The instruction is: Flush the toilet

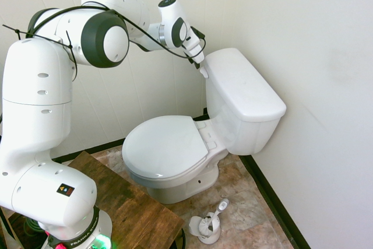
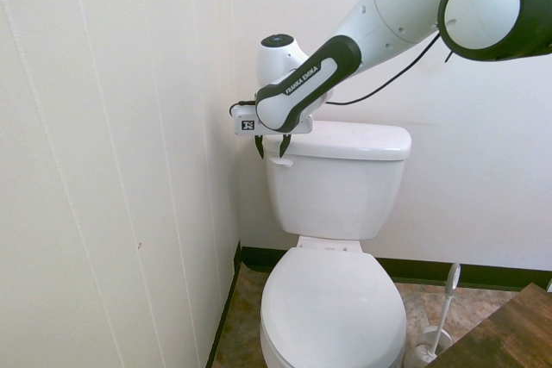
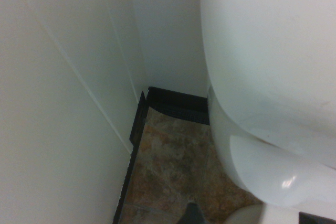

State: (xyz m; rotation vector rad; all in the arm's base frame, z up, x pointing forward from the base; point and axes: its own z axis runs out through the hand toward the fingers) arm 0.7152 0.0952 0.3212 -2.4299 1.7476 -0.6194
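I see the big white toilet point(image 2: 336, 213) in the corner of the room, with its seat lid down and its tank against the back wall. My gripper point(image 2: 272, 147) hangs at the tank's top corner, at about 11 o'clock from the seat lid. Its two dark fingers point(image 2: 284, 146) are apart, pointing down, right by the small flush lever point(image 2: 285, 161). I cannot tell if they touch it. A toilet brush point(image 1: 211, 221) stands on the brown floor point(image 1: 245, 202) near the bowl.
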